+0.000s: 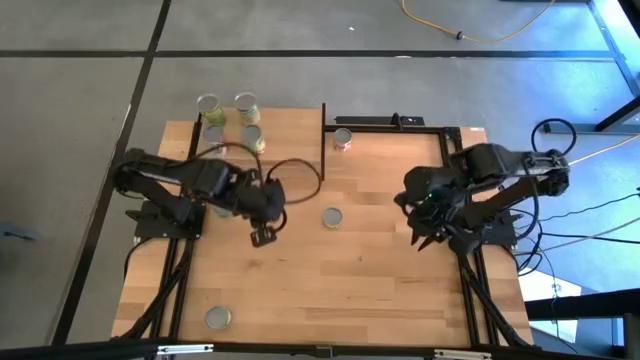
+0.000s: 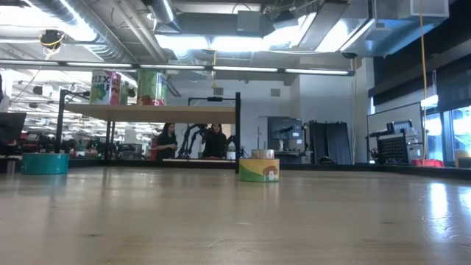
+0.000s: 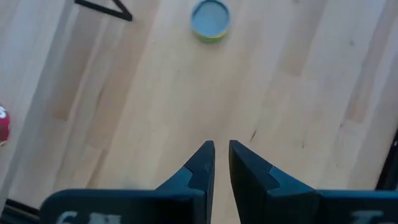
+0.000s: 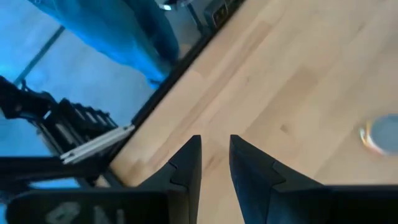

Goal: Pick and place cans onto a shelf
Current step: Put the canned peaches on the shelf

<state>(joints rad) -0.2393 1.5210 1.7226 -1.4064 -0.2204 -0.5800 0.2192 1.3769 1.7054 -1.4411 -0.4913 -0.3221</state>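
We see the left gripper [image 3: 222,155] with its jaws nearly together, a thin slit between the fingertips and nothing in it; the right gripper [image 4: 216,152] likewise shows a narrow gap with bare wood behind, holding nothing.

From above, the left gripper [image 1: 263,235] hangs over bare tabletop [image 1: 350,290] left of centre. A can [image 1: 332,217] stands at its three o'clock, near but apart, with clear wood between. In the left wrist view that same can [image 3: 211,19] sits straight ahead of the fingertips, apart from them.

The shelf [image 1: 262,135] lies at the table's far left, at twelve o'clock from the left gripper. Four cans [image 1: 228,120] crowd its far-left end, in the overhead view around eleven o'clock from the gripper. A red-labelled can [image 1: 342,139] stands just beyond the shelf's black end panel [image 1: 322,140], at one o'clock. One more can [image 1: 218,318] sits near the table's near-left edge, at seven o'clock, well apart.

In the low view, two tall cans [image 2: 129,87] stand on the shelf [image 2: 147,109], a teal can [image 2: 45,163] and a yellow-green can [image 2: 259,168] on the table.

The left arm reaches inward from the left edge, elbow bent. The right arm is folded near the right edge, its gripper [image 1: 425,235] pointing to the near side over open wood.
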